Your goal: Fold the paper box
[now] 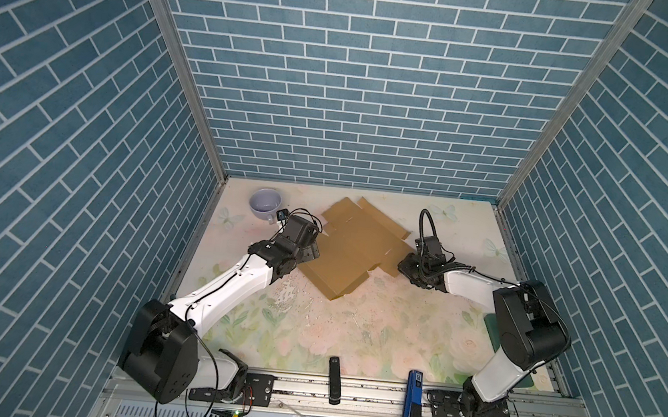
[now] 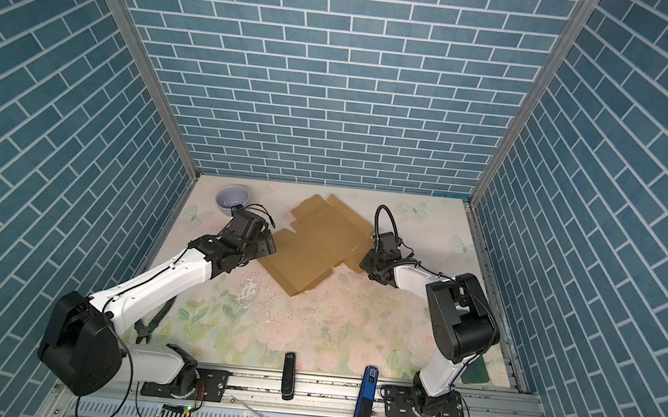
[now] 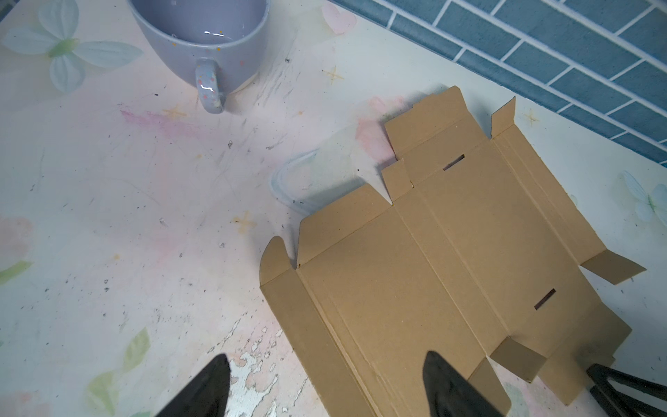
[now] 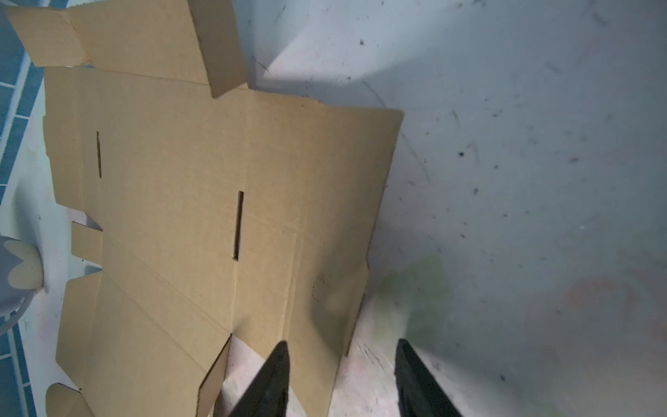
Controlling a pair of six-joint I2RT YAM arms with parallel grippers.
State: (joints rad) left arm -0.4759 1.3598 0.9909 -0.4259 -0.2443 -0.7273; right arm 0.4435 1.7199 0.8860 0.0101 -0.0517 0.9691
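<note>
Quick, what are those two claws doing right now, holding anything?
Left gripper: open, holding nothing, high above an edge of the paper box.
Right gripper: open, astride a flap edge, not clamped on it.

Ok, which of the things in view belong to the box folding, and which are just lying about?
In the job: paper box, lying flat, not yet folded; left pincer; right pincer.
Lying about: lavender mug; black stick-shaped gadget; blue stick-shaped gadget; green-handled pliers; dark green pad.
</note>
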